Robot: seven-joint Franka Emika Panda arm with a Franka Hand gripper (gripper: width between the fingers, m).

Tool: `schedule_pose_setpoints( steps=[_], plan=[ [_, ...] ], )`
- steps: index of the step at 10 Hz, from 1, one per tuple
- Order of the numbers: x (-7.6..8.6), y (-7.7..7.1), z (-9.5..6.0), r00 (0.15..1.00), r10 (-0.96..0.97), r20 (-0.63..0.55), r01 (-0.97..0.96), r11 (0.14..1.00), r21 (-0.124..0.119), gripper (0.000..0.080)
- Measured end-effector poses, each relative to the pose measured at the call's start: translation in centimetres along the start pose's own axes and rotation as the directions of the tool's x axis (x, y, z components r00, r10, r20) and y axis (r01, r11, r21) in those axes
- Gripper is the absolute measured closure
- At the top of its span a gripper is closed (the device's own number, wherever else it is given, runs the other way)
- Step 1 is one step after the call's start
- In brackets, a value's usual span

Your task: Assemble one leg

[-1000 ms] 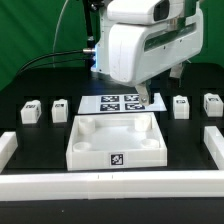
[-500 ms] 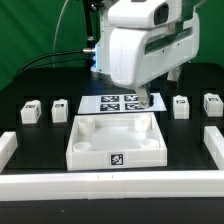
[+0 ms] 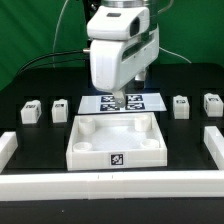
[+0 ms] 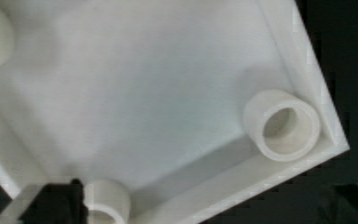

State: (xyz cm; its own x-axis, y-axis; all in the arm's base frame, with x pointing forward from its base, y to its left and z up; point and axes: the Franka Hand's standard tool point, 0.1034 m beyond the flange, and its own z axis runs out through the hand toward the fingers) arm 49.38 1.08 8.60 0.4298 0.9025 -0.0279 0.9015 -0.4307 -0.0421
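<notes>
**A:** Exterior view: which way does a leg lie from the jaws?
**B:** They hang over the far rim of the tray (image 3: 85, 152). The nine-o'clock leg (image 3: 60, 108) and the three-o'clock leg (image 3: 181, 105) sit on the worktop (image 3: 40, 90), about equally far off. Their long axes are too small to read.
**A:** Wrist view?
**B:** Only the tray (image 4: 158, 100) floor and corner sockets (image 4: 279, 127), no leg. The jaws are wide open, and nothing shows between them.

The exterior view looks from in front of and above the large white square plastic tray (image 3: 90, 150), tilted down across it toward the white robot arm (image 3: 118, 45) behind, at middling range. The wrist view hangs very close over that tray (image 4: 158, 100), apparently facing its inner floor. Both show the tray; the small white post-like legs (image 3: 181, 106) beside it appear in the exterior view alone.
</notes>
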Motion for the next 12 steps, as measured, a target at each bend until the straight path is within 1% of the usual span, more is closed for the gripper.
schedule_pose_setpoints(
  steps=[3,4,5,6,7,8,9,10,11,12],
  plan=[
    [-0.1,0.0,0.2,1.0,0.001,0.001,-0.001,1.0,0.003,0.015],
    [-0.4,-0.1,0.3,0.997,-0.078,0.002,0.078,0.997,-0.003,0.015],
    [-1.3,-0.4,0.7,0.982,-0.187,-0.002,0.187,0.982,-0.014,0.015],
    [-1.8,-0.9,1.2,0.959,-0.284,-0.009,0.283,0.958,-0.047,0.015],
    [-2.3,-1.9,2.0,0.948,-0.318,-0.006,0.317,0.948,-0.037,0.015],
    [-2.4,-2.5,2.6,0.93,-0.367,0.015,0.367,0.93,-0.026,0.015],
    [-2.1,-3.1,3.4,0.89,-0.454,0.049,0.455,0.89,-0.013,0.015],
    [-2.8,-3.6,3.9,0.875,-0.481,0.051,0.482,0.876,0.001,0.015],
    [-3.8,-3.9,4.3,0.891,-0.452,0.045,0.452,0.892,0.015,0.015],
    [-3.6,-3.7,4.1,0.891,-0.451,0.046,0.451,0.892,0.012,0.015]
  ],
)
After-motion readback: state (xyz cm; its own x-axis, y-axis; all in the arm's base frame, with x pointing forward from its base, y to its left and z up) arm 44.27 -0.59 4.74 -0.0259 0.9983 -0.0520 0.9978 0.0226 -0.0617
